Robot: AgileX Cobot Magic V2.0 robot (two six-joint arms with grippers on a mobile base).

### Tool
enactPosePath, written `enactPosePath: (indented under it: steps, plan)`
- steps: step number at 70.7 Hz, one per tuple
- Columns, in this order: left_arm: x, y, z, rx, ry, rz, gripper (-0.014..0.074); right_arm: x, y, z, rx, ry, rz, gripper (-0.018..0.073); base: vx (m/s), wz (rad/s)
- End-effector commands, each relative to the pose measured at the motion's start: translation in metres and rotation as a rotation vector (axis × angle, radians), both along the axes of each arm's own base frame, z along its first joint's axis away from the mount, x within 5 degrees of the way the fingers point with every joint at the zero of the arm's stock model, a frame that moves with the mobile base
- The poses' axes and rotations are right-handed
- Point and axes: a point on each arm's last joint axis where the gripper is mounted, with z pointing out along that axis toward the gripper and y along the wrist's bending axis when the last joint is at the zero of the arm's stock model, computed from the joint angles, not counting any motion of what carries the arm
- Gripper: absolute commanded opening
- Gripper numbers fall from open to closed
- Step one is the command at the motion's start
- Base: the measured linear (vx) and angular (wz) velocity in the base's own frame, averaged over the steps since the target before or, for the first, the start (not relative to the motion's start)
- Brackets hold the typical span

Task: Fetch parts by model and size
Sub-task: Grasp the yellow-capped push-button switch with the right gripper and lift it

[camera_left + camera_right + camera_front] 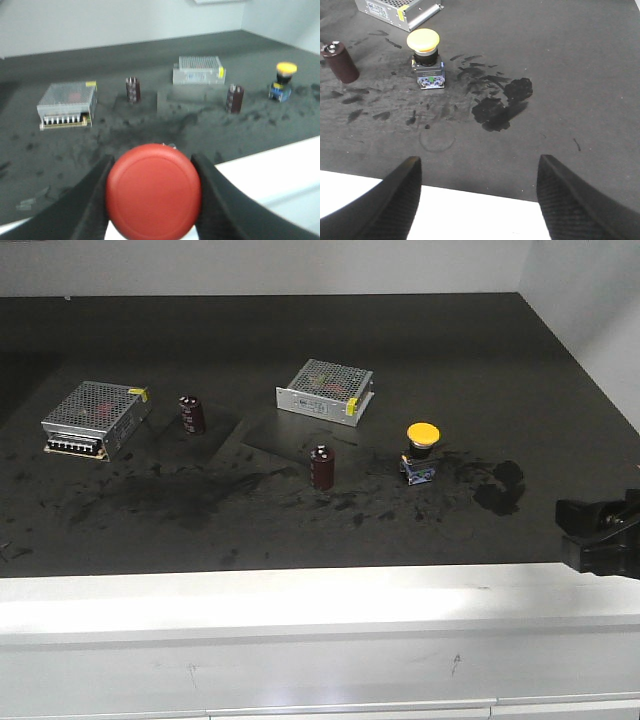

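The red-capped push-button switch (153, 190) fills the bottom of the left wrist view, its cap pinched between the two black fingers of my left gripper (152, 192), which is shut on it above the table's front edge. That gripper does not show in the front view. The yellow-capped push-button switch (421, 452) (425, 57) (283, 81) stands upright on its black block with blue base at the right of the dark mat. My right gripper (477, 172) hangs open and empty over the front edge, nearer than the yellow switch; part of its arm (603, 533) shows at the right.
Two silver perforated power supply boxes (96, 418) (325, 391) lie at the left and middle of the mat. Two dark brown capacitors (192, 414) (322, 467) stand near them. A black smear (500, 102) marks the mat right of the yellow switch. A white ledge (300, 605) runs along the front.
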Motion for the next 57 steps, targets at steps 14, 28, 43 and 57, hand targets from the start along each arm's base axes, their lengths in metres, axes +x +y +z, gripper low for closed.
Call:
enactPosePath:
  steps: [14,28,43,57]
  plan:
    - [-0.005,0.001,0.01,-0.041,-0.134,-0.005,-0.0008,0.006,0.001,0.024,0.037,-0.167,-0.011,0.0473,0.0,0.0]
    - [-0.005,0.001,0.01,-0.041,-0.134,-0.006,-0.0008,0.021,0.012,0.043,-0.022,-0.19,0.072,0.0473,0.0,0.0]
    - [-0.005,0.001,0.01,-0.041,-0.134,-0.006,-0.0007,0.064,0.036,0.071,-0.005,-0.167,0.141,0.0476,0.0,0.0]
    - [-0.005,0.001,0.01,-0.041,-0.134,-0.006,-0.0007,0.112,0.049,0.086,-0.011,-0.047,0.167,0.0505,0.0,0.0]
